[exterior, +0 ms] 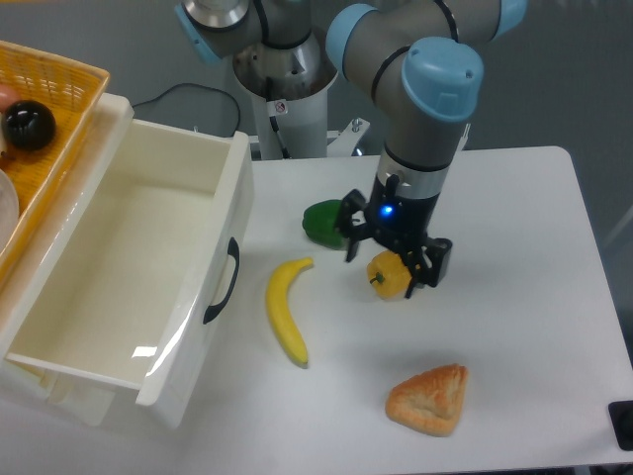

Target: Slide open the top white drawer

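Note:
The top white drawer (203,307) stands pulled far out toward the table's middle, and its deep inside shows empty. Its curved black handle (224,282) faces right on the front panel. My gripper (393,260) hangs to the right of the drawer, well apart from the handle, above a yellow pepper (386,278). Its fingers are spread open and hold nothing.
A banana (285,315) lies just right of the drawer front. A green pepper (321,221) sits behind it and a pastry (430,398) lies near the front edge. A yellow woven basket (59,94) with a black ball (28,125) stands on the cabinet.

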`<state>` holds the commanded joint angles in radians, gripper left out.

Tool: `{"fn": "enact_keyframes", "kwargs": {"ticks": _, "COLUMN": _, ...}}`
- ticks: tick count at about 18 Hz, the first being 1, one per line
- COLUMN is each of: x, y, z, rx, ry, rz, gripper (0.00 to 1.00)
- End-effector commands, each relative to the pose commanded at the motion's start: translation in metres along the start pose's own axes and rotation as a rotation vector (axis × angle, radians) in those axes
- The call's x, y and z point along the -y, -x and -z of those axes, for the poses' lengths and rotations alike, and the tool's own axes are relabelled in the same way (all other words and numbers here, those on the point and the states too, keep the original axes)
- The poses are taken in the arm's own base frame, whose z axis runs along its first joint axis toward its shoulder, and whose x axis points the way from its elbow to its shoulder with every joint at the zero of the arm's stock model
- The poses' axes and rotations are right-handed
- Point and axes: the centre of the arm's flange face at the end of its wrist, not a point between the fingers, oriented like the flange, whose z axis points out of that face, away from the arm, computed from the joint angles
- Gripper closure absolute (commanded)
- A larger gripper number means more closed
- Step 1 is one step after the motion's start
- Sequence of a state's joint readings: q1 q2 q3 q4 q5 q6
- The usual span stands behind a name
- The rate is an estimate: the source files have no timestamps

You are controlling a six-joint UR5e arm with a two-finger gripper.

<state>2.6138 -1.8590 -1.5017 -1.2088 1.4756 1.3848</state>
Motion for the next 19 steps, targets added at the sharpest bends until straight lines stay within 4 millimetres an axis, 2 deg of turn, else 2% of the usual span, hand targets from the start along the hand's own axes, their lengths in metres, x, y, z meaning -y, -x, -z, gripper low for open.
{"fn": "enact_keyframes", "kwargs": {"ticks": 1, "x": -0.010, "y": 0.004, "z": -0.014, "rx": -0.021, "ry": 0.013, "rz": -0.027, "gripper": 0.00}}
{"fn": "enact_keyframes", "kwargs": {"ticks": 3, "x": -0.019, "y": 0.003, "z": -0.027, "rx": -0.043, "ry": 0.044, "rz": -0.073, "gripper": 0.00}}
{"fn": "enact_keyframes", "kwargs": {"ticks": 19, "x": -0.031, "y": 0.006, "z": -0.047, "rx": -0.081, "ry": 0.112, "rz": -0.059, "gripper": 0.00}}
